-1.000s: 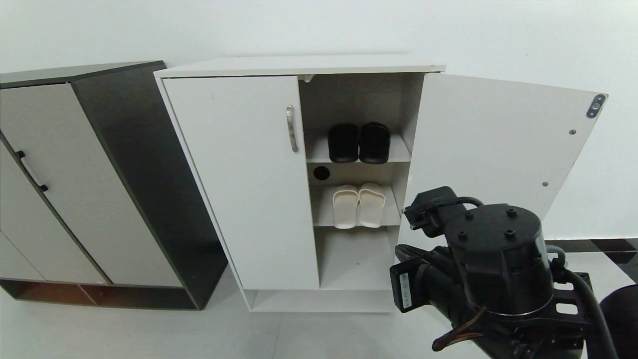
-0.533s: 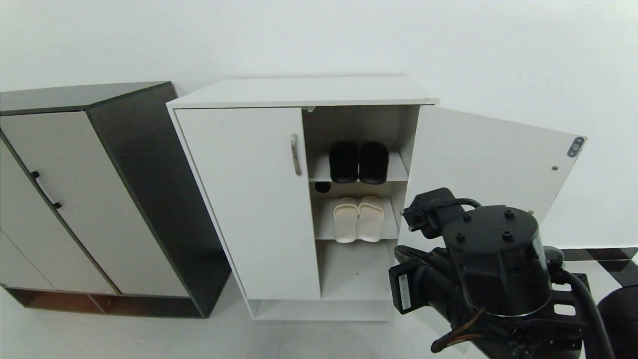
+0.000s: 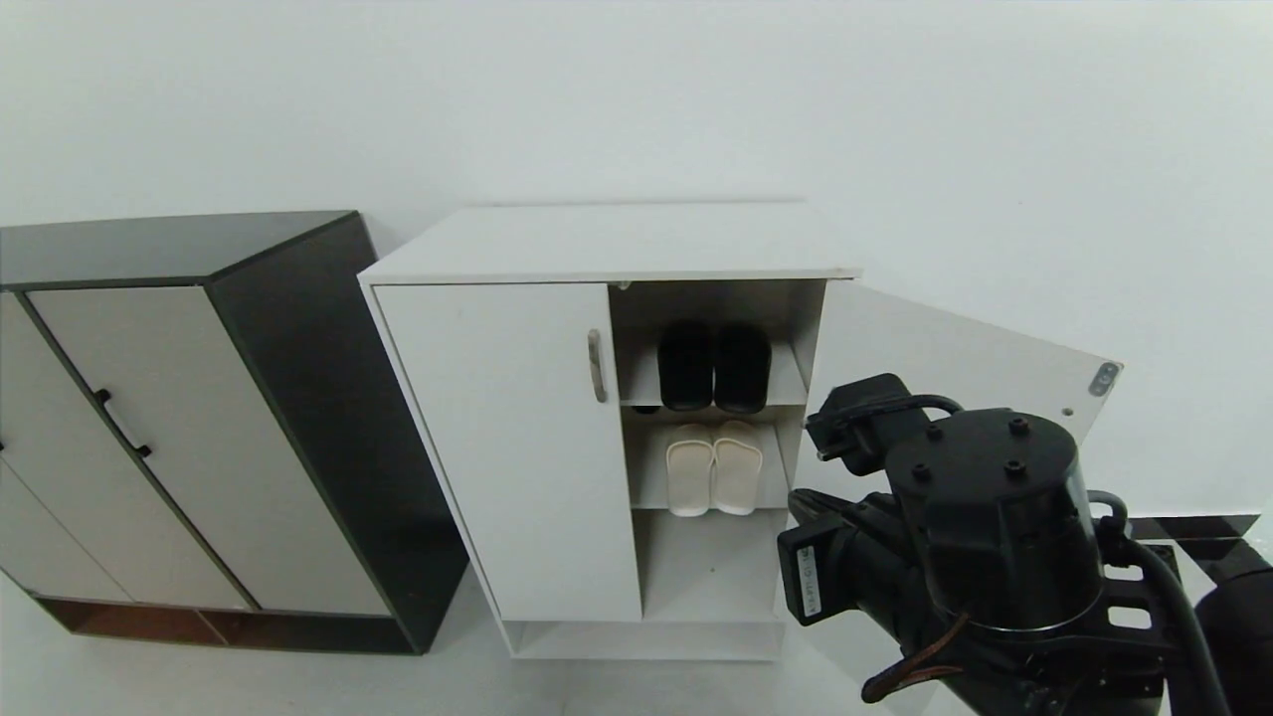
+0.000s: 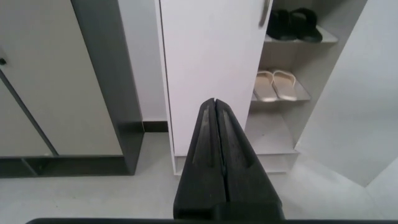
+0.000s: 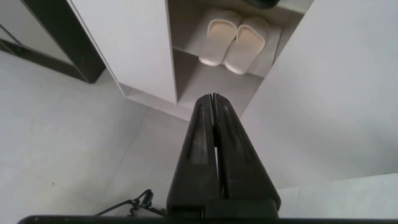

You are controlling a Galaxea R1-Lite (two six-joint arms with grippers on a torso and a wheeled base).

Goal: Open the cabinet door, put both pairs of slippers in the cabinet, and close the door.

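White wall (image 3: 636,99) behind; the right arm (image 3: 985,537) partly hides the cabinet door (image 3: 955,348).

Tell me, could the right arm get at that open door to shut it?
Probably yes. The door stands open on the robot's right, and the right claw, shut, hangs close beside it with nothing in between.

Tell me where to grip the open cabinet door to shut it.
Likely the open door at its free edge, coming from the right: it is swung wide, inner face showing, and that edge stands clear.
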